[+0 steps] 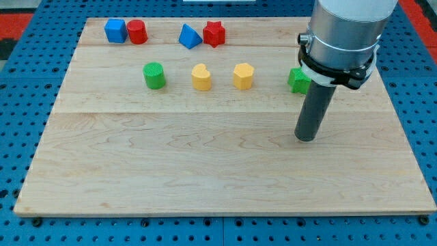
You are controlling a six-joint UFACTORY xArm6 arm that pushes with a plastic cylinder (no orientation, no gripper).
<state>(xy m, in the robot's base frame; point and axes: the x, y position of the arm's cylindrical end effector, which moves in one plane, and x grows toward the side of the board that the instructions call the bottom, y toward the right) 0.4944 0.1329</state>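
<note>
My tip (pixel 305 138) rests on the wooden board (pixel 205 171) at the view's right, touching no block. Nearest is a green block (pixel 297 80), just above the tip and partly hidden behind the rod, so its shape is unclear. Left of it in the same row sit a yellow hexagonal block (pixel 243 76), a yellow heart-shaped block (pixel 201 77) and a green cylinder (pixel 154 75). Along the view's top stand a blue cube-like block (pixel 115 31), a red cylinder (pixel 137 32), a blue triangular block (pixel 189 36) and a red star (pixel 214 33).
The board lies on a blue perforated table (pixel 20 102). The arm's grey body (pixel 348 34) covers the board's upper right corner.
</note>
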